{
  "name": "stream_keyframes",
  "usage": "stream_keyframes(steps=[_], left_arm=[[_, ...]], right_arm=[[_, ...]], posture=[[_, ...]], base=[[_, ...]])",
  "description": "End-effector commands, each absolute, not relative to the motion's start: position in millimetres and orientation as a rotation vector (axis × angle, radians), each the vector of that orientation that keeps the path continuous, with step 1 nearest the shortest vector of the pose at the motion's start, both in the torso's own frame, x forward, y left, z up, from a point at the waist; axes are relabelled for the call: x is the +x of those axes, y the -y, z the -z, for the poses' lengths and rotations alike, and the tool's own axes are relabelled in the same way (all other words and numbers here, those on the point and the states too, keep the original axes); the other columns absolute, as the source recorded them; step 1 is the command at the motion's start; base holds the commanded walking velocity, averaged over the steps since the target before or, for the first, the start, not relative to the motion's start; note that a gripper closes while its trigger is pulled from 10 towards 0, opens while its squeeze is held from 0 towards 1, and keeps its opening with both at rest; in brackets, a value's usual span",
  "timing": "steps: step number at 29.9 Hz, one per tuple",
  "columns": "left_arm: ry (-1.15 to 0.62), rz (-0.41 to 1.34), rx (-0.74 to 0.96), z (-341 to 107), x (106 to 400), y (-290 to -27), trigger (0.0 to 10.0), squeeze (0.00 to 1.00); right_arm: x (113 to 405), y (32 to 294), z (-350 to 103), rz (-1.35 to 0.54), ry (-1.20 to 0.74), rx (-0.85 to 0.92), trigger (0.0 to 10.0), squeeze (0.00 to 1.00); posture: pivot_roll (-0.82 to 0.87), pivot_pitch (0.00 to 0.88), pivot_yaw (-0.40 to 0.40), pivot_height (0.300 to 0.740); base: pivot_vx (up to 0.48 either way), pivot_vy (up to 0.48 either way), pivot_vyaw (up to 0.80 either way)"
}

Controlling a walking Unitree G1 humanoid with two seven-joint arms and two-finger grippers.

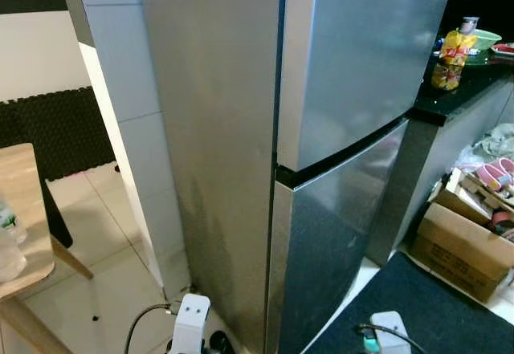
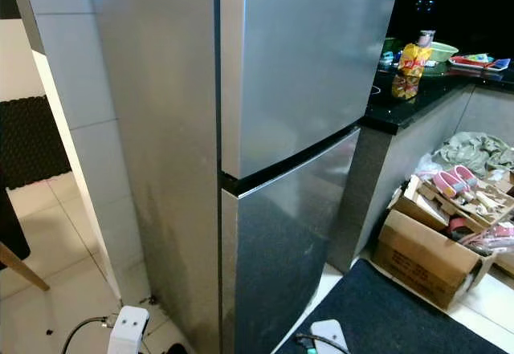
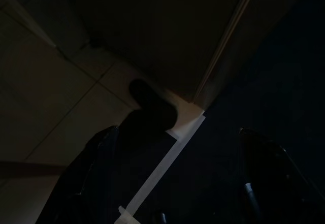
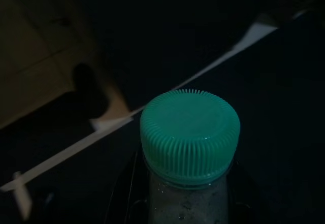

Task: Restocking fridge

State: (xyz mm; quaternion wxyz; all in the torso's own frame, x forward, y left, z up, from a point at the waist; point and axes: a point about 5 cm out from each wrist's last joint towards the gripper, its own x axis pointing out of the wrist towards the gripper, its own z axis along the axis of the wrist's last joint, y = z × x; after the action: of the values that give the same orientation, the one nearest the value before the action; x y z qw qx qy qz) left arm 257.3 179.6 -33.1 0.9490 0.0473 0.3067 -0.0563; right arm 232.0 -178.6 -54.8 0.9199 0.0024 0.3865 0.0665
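Fridge (image 1: 321, 129): stood shut straight ahead, both doors closed.
Bottle (image 4: 189, 148): green-capped, gripped low in right gripper (image 4: 183, 203), closed around it.
Left gripper (image 3: 177, 183): fingers apart, empty, hung near floor.
Advice: open door left-handed first, bottle kept upright.

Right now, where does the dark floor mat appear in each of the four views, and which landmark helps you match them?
Left eye view: dark mat low right, before the fridge.
Right eye view: mat low right again.
Left wrist view: mat, dim, beside the fridge's foot.
Right wrist view: mat behind the green-capped bottle.
Shared landmark: pale floor strip along the mat's edge.
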Motion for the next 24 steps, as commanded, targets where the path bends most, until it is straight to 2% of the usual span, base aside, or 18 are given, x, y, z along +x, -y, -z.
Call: stream_keyframes(steps=[1, 12, 24], left_arm=[[-0.641, 0.105, 0.099, 36.0, 253.3, -183.8, 10.0, 0.00], [-0.633, 0.103, 0.122, 34.4, 254.7, -186.4, 10.0, 0.00], [-0.600, 0.079, 0.135, 29.7, 259.2, -189.7, 10.0, 0.00]], right_arm=[[233.9, 182.0, 53.0, -0.128, -0.785, 0.000, 10.0, 0.00], [234.8, 181.0, 52.4, -0.115, -0.776, 0.033, 10.0, 0.00], [232.1, 180.2, 54.6, -0.113, -0.792, 0.042, 10.0, 0.00]], posture=[[-0.07, 0.048, -0.026, 0.740], [-0.07, 0.049, -0.019, 0.740], [-0.07, 0.049, -0.008, 0.740]], base=[[0.000, 0.000, 0.00], [0.000, 0.000, 0.00], [0.000, 0.000, -0.80]])
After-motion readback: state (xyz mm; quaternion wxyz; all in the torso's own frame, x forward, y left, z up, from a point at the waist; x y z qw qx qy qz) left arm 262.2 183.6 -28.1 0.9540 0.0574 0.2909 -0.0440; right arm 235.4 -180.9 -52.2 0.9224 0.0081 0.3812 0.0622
